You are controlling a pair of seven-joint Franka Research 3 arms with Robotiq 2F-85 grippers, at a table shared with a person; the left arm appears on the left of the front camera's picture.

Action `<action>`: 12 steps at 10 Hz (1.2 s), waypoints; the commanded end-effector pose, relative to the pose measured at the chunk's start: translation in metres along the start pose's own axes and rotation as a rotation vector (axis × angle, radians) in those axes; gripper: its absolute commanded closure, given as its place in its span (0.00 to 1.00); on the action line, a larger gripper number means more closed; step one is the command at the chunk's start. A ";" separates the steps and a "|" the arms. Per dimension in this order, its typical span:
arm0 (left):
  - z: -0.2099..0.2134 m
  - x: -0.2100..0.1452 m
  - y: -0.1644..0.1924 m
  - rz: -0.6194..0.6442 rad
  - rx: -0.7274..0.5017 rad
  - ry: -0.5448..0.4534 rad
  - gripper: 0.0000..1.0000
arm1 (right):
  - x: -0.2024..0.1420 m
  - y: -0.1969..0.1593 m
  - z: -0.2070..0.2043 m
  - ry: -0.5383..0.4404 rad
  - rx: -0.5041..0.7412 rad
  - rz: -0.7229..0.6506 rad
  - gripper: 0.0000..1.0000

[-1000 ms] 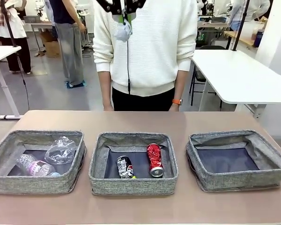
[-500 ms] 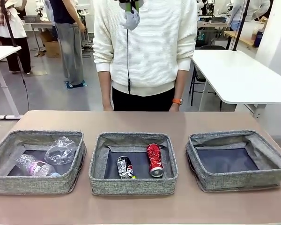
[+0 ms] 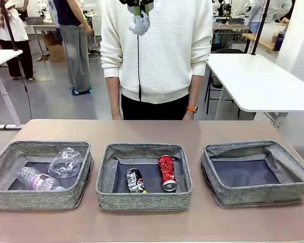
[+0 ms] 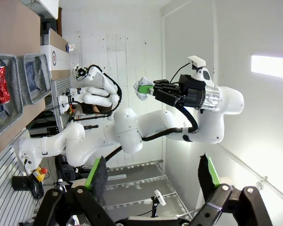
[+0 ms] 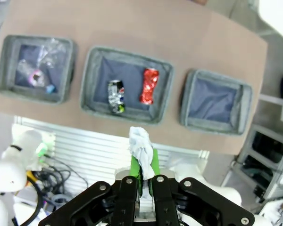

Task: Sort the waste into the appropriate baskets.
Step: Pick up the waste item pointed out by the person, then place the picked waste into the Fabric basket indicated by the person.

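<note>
Paper ball is the last piece in play, pinched between the right gripper's fingers, high above the table. Down below, bottle and cup lie in the left basket, both cans in the middle basket; the right basket holds nothing. By the look of it, the carry must swing rightward, lower over that basket, then let go. Left gripper hangs spread wide, idle.

White arm, black gripper with green pads
</note>
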State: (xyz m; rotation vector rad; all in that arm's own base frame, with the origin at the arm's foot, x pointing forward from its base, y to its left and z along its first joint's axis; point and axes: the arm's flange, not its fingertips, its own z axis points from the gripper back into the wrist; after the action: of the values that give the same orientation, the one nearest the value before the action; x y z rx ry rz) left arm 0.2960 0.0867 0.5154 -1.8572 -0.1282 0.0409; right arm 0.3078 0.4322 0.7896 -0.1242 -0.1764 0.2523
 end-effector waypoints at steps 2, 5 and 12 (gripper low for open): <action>-0.004 -0.002 -0.004 -0.003 -0.018 -0.004 0.00 | -0.002 0.000 0.002 -0.011 -0.007 -0.001 0.92; -0.004 -0.002 -0.004 -0.003 -0.018 -0.004 0.00 | -0.002 0.000 0.002 -0.011 -0.007 -0.001 0.92; -0.004 -0.002 -0.004 -0.003 -0.018 -0.004 0.00 | -0.002 0.000 0.002 -0.011 -0.007 -0.001 0.92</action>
State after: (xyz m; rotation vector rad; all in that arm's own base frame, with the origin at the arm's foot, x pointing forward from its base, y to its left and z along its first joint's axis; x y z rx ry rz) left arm 0.2961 0.0867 0.5155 -1.8575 -0.1285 0.0409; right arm 0.3078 0.4322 0.7896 -0.1241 -0.1765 0.2522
